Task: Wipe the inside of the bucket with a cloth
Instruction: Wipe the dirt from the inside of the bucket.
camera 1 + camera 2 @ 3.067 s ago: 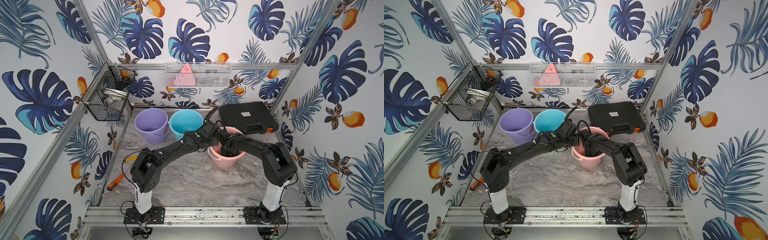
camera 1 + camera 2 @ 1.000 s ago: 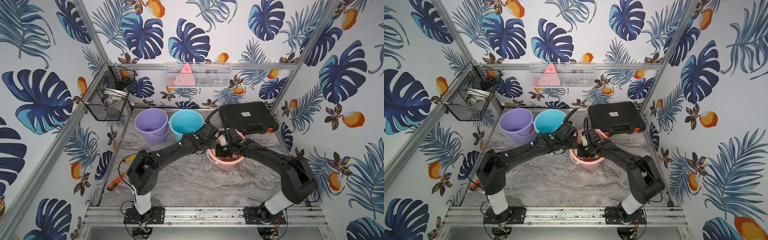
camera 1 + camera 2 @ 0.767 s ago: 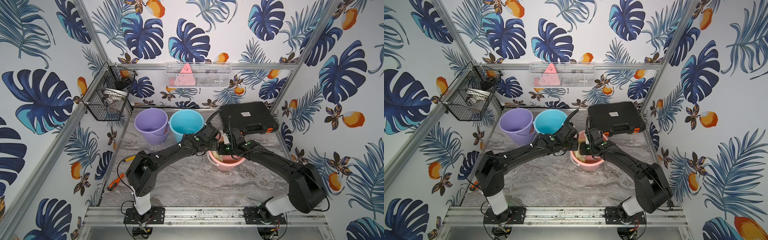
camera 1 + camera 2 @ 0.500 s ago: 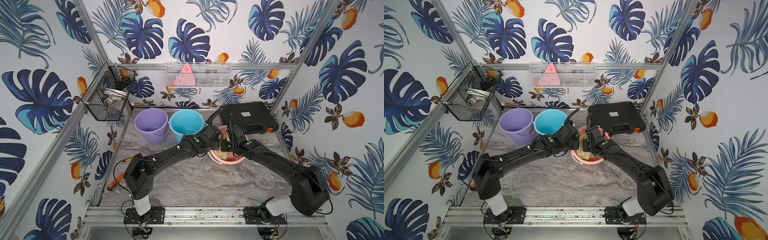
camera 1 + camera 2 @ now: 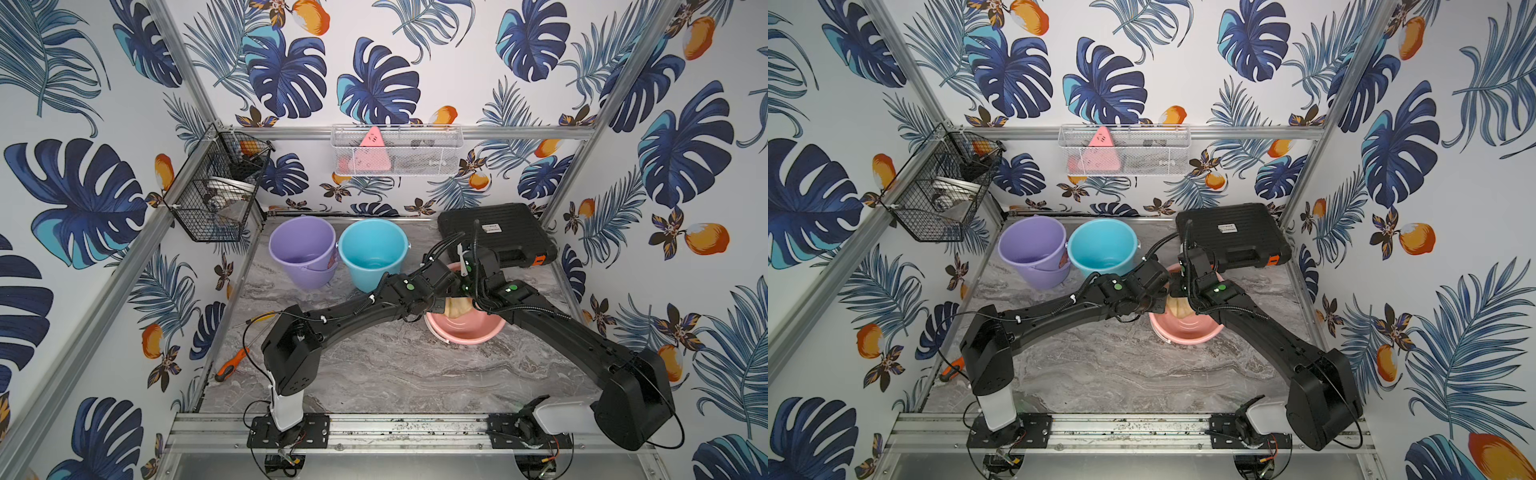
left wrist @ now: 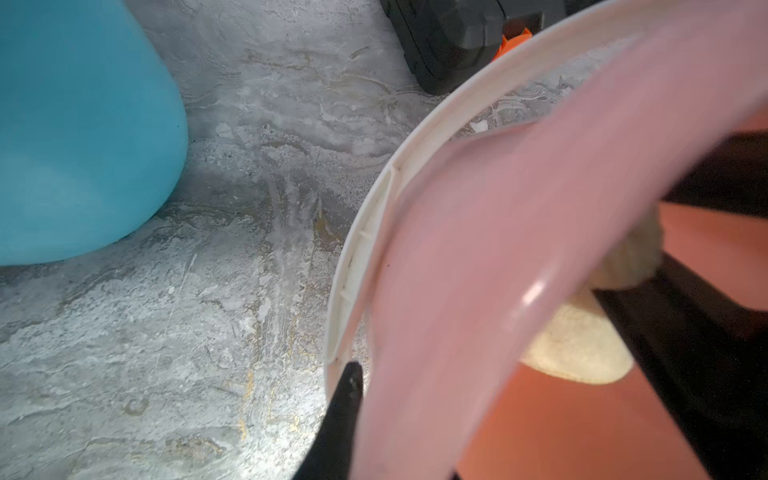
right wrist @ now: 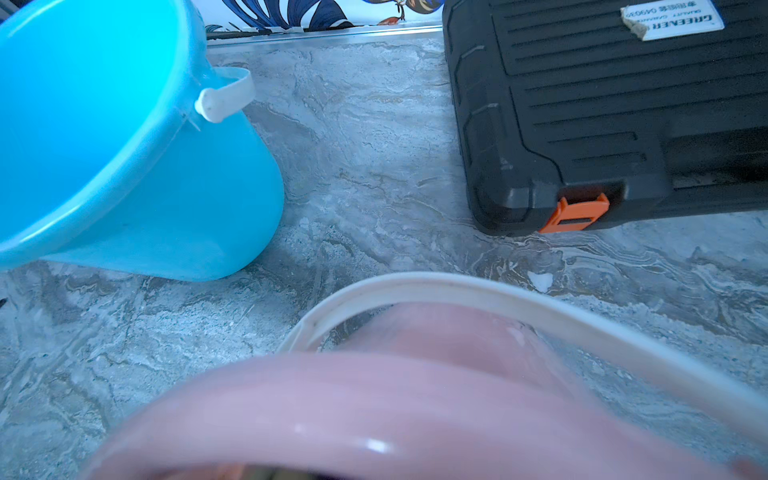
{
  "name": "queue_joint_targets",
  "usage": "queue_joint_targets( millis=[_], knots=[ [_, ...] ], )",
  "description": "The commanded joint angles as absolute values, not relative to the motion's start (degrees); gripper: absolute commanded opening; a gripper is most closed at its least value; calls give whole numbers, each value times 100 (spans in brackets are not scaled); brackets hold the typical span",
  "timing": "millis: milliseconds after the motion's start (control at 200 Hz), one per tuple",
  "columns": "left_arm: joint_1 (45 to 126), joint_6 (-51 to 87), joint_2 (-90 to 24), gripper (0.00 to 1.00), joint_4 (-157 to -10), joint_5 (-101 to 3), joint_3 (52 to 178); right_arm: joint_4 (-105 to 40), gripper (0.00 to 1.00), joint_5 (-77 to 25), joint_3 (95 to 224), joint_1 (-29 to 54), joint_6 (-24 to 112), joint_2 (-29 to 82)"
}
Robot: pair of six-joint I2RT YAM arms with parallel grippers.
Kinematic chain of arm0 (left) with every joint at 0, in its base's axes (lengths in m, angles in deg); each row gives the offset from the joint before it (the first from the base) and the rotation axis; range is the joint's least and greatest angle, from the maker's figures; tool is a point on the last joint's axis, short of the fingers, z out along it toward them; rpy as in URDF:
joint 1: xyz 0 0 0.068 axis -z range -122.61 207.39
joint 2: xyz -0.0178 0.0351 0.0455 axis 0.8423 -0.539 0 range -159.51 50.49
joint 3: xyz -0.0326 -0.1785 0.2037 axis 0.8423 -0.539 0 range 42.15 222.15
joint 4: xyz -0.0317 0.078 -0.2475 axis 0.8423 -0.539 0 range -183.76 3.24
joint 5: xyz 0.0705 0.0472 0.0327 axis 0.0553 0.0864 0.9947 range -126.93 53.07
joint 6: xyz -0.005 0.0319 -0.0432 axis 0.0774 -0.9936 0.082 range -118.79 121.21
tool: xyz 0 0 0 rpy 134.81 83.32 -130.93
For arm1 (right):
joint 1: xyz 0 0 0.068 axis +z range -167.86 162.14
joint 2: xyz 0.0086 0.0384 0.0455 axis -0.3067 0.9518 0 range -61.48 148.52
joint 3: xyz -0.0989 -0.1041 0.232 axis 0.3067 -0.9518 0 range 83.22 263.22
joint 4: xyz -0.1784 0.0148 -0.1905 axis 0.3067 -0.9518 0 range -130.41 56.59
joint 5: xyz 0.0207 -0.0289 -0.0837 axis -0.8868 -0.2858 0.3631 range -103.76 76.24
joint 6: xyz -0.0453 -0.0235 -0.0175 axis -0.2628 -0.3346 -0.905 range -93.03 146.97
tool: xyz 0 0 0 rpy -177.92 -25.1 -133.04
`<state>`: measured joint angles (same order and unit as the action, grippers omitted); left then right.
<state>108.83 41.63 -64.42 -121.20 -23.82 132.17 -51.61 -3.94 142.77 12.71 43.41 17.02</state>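
Note:
In both top views the pink bucket (image 5: 467, 330) (image 5: 1185, 330) stands right of centre on the marble table. My left gripper (image 5: 441, 305) is shut on its left rim. In the left wrist view its outer finger (image 6: 345, 399) lies against the outside of the rim (image 6: 457, 266), and the inner finger is hidden. My right gripper (image 5: 467, 300) reaches into the bucket from above, shut on the pale tan cloth (image 5: 457, 308) (image 6: 577, 345), which presses against the inner wall near the left gripper. The right wrist view shows the rim (image 7: 374, 395) and white handle (image 7: 498, 297); its jaws are hidden.
A blue bucket (image 5: 372, 253) and a purple bucket (image 5: 302, 251) stand at the back left, and a black tool case (image 5: 498, 232) lies just behind the pink bucket. An orange-handled screwdriver (image 5: 230, 365) lies at the table's left edge. A wire basket (image 5: 216, 199) hangs on the left wall.
The right gripper has come up from deep in the bucket, bringing the cloth up along the wall by the left gripper. The left gripper has kept its hold on the rim.

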Motion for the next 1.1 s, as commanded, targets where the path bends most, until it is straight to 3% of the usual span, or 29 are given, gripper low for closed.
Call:
queue_joint_targets(
  millis=[0, 340, 575, 931, 1096],
  knots=[
    [10942, 3873, -6474, 0, -12560, -3047, 13274, -4521, 0, -145, 14479, 1281, 4296, 1817],
    [10942, 3854, -6370, 0, -13253, -1875, 14005, -5307, 0, 1320, 14662, 1281, 4425, 1687],
    [10924, 3721, -6431, 0, -13141, -1506, 14306, -7113, 0, 1876, 15128, 1290, 5009, 1783],
    [10762, 3744, -6423, 0, -12744, -1784, 14202, -8490, 0, 1170, 14571, 1729, 5779, 1223],
    [10696, 3727, -6398, 0, -12683, -1859, 14210, -8456, 0, -218, 14546, 2069, 5864, 1045]
  ],
)
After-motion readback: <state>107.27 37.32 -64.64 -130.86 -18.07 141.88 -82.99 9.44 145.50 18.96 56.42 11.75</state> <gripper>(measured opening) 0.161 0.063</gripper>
